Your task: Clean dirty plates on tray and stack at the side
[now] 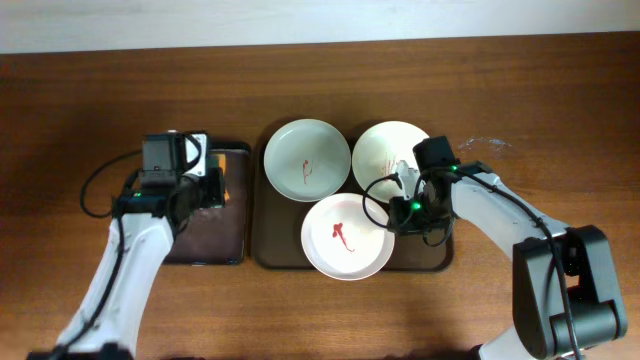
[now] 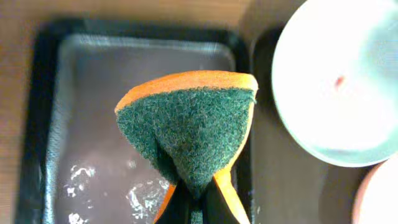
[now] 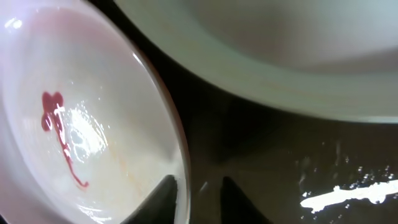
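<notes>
Three white plates lie on the dark brown tray (image 1: 272, 240): a back left plate (image 1: 306, 160) with a small red smear, a back right plate (image 1: 385, 152), and a front plate (image 1: 345, 238) with a red smear. My right gripper (image 1: 405, 208) is low at the front plate's right rim. In the right wrist view its fingers (image 3: 199, 196) are open and straddle that rim (image 3: 180, 155), one finger over the plate's inside and one over the tray (image 3: 261, 143). My left gripper (image 2: 196, 208) is shut on the green-orange sponge (image 2: 186, 124) above the black tray (image 2: 93, 93).
The narrower black tray (image 1: 215, 248) lies left of the brown tray, wet inside. The left wrist view shows the back left plate (image 2: 336, 81) at the right. The back right plate (image 3: 280, 50) sits close above my right fingers. Bare wooden table surrounds both trays.
</notes>
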Tool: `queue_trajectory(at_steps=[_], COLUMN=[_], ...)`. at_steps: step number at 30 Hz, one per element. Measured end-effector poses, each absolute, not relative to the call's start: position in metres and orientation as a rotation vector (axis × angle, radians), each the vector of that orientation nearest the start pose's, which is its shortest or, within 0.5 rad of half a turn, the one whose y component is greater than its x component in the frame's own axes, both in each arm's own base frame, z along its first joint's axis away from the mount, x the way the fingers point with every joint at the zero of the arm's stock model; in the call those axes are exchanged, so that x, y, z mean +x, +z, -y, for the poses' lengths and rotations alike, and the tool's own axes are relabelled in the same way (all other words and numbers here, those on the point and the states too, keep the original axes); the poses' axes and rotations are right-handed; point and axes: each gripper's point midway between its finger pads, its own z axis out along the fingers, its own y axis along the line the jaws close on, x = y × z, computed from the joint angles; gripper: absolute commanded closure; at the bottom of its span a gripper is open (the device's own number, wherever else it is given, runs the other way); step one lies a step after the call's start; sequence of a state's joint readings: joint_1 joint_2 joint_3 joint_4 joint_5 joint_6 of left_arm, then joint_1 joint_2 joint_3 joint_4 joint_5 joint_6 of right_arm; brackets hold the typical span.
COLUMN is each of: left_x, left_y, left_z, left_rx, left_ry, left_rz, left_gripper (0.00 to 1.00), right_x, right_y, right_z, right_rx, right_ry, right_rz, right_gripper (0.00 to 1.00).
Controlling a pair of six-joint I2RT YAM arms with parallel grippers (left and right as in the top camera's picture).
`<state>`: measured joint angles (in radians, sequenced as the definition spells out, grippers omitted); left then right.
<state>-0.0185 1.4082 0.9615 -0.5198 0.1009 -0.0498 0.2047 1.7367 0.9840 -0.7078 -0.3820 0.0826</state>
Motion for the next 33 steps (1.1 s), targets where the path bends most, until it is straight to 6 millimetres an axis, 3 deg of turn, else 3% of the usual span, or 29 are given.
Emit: queue_trajectory(at_steps=[1, 3, 7, 9, 24, 27, 28, 30, 33], left_x=[0.365, 0.368, 0.371, 0.371, 0.370, 0.370, 0.368, 0.359, 0.345], left_y=[0.129, 0.164, 0.202, 0.211, 0.222, 0.222, 0.218, 0.208, 0.170], left_z=[0.024, 0.024, 0.024, 0.024, 0.027, 0.027, 0.027, 0.027, 0.028], left_rx=[0.002, 0.010, 0.018, 0.020, 0.033, 0.033, 0.032, 0.028, 0.018], left_ry=[-0.155, -0.153, -0.151, -0.150, -0.170, -0.171, -0.171, -0.173, -0.181], left_rz=[-2.507, -2.388, -2.257, -2.226, -2.188, -2.189, -2.205, -2.262, -2.429], left_gripper=[1.00, 1.00, 1.00, 1.00, 1.00, 1.00, 1.00, 1.00, 1.00], right_x=[0.291, 0.292, 0.293, 0.293, 0.293, 0.293, 0.293, 0.293, 0.293], right_y=[0.018, 0.018, 0.019, 0.019, 0.019, 0.019, 0.019, 0.018, 0.019], right_z=[-0.126, -0.126, -0.126, -0.126, -0.126, -0.126, -0.126, -0.126, -0.126], right_rx=[-0.218, -0.219, -0.219, -0.220, -0.220, -0.220, -0.219, -0.221, -0.220], right_ry=[0.604, 0.604, 0.604, 0.604, 0.604, 0.604, 0.604, 0.604, 0.605], right_rz=[-3.015, -3.010, -3.007, -3.007, -3.007, -3.007, -3.007, -3.007, -3.008], right_gripper=[0.73, 0.73, 0.73, 0.73, 0.73, 0.78, 0.85, 0.88, 0.91])
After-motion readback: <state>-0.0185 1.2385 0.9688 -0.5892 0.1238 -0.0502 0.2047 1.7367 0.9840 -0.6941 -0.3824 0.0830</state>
